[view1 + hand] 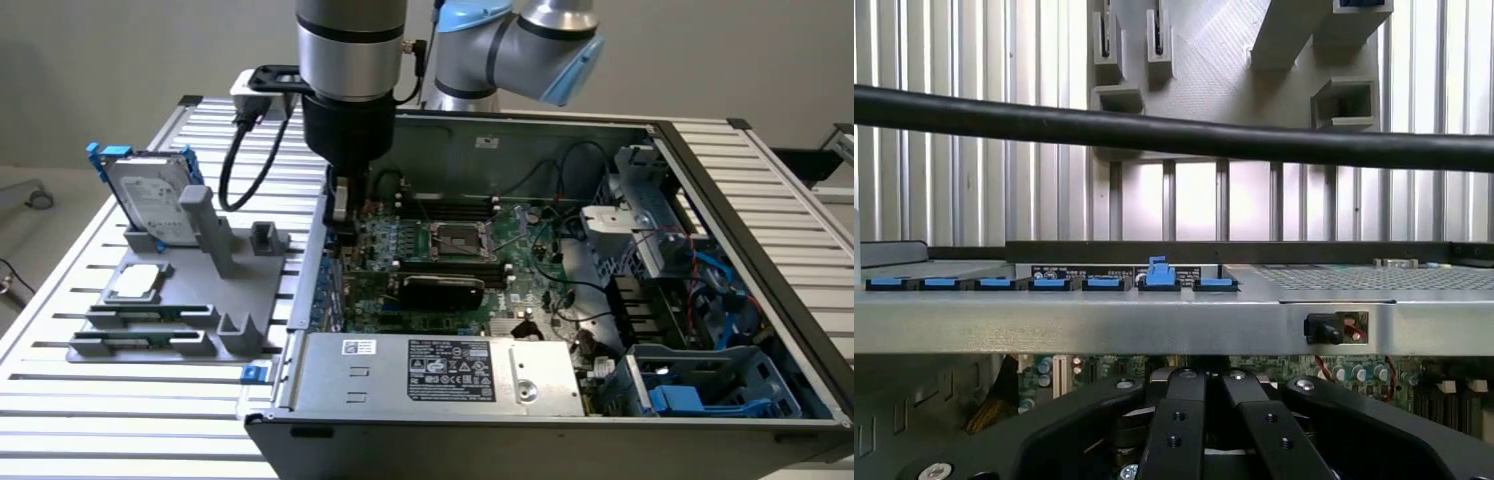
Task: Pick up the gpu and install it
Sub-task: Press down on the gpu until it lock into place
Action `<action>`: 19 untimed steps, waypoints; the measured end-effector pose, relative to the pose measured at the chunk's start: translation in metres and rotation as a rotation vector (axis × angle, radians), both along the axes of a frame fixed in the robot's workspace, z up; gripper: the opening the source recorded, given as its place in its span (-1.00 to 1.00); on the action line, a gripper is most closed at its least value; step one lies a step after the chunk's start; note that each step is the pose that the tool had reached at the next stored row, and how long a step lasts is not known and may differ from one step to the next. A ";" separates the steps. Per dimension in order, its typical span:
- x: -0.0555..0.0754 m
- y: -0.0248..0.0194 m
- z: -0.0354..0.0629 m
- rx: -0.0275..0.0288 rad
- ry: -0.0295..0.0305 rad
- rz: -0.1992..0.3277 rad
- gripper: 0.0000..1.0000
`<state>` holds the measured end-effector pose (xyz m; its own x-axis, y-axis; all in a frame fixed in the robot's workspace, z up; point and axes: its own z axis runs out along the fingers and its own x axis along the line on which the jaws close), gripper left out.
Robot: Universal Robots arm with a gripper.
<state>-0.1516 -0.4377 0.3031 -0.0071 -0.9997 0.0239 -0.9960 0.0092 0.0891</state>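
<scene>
The gpu (441, 290) shows its black rounded shroud inside the open computer case (747, 230), low on the green motherboard just in front of the CPU socket (454, 238). My gripper (339, 230) hangs straight down at the case's rear wall, up and to the exterior view's left of the shroud and apart from it. In the wrist view the gripper (1204, 385) has its black fingers (1176, 420) pressed close together, shut, and nothing is visible between them. Just beyond them runs the rear wall's metal edge with a row of blue slot clips (1159, 275), one of them raised.
A grey fixture (174, 290) on the slatted table holds a silver hard drive with a blue frame (140, 185) at the exterior view's left. The power supply (441, 370) fills the case's near side. A black cable (1174, 135) crosses the wrist view.
</scene>
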 end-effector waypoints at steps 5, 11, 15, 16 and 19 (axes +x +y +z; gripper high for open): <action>-0.001 0.0000 0.0000 -0.0033 0.0001 0.001 -0.79; -0.001 0.0000 0.0000 -0.0042 0.0000 0.001 -0.79; -0.001 0.0008 -0.0001 -0.0040 -0.0001 0.001 -0.79; -0.001 0.0012 0.0000 -0.0041 0.0000 0.002 -0.79; -0.001 0.0023 0.0000 -0.0042 0.0000 0.002 -0.79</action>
<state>-0.1527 -0.4354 0.3031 -0.0054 -0.9996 0.0281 -0.9960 0.0079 0.0891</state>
